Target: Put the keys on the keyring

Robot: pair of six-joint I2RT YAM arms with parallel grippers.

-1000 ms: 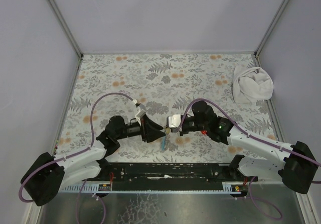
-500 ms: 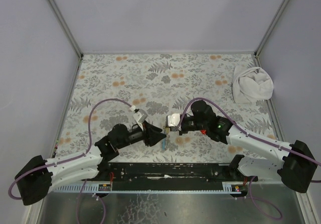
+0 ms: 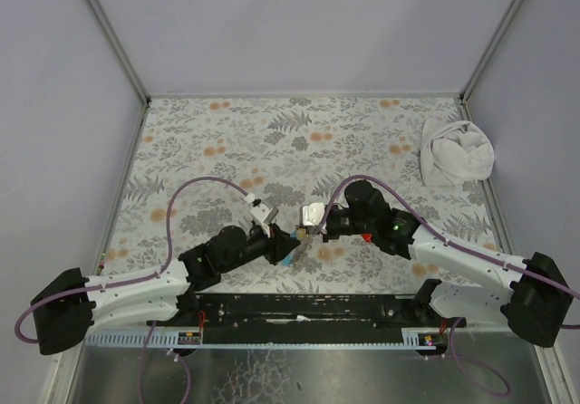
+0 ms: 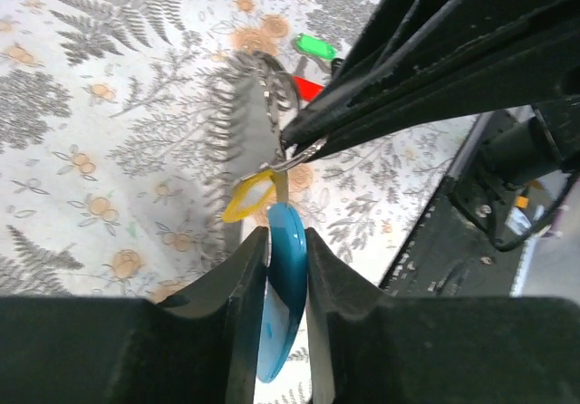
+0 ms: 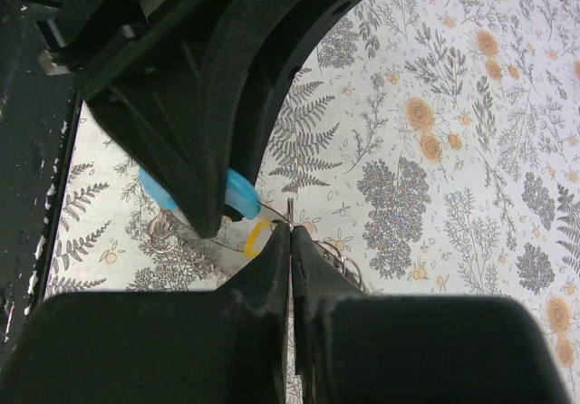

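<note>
My left gripper (image 3: pixel 288 246) is shut on the keyring's light-blue part (image 4: pixel 283 282), which stands edge-on between its jaws; it also shows in the right wrist view (image 5: pixel 241 196). My right gripper (image 5: pixel 291 227) is shut on a thin metal piece joined to the tan-yellow key (image 4: pixel 248 197), tip to tip with the left gripper. The key's yellow head (image 5: pixel 256 238) hangs just outside the right jaws, touching the keyring's grey strip. The green key (image 4: pixel 314 46) and the red key (image 4: pixel 308 87) lie on the table beyond. The black key is partly in view beside them.
Grey metal rings (image 4: pixel 268 76) hang over the floral tablecloth on the held keyring. A white cloth bundle (image 3: pixel 456 153) sits at the far right. The black base rail (image 3: pixel 299 309) runs along the near edge, close below both grippers.
My left arm has come down a little and its gripper has turned with the blue part. The right gripper has hardly moved.
</note>
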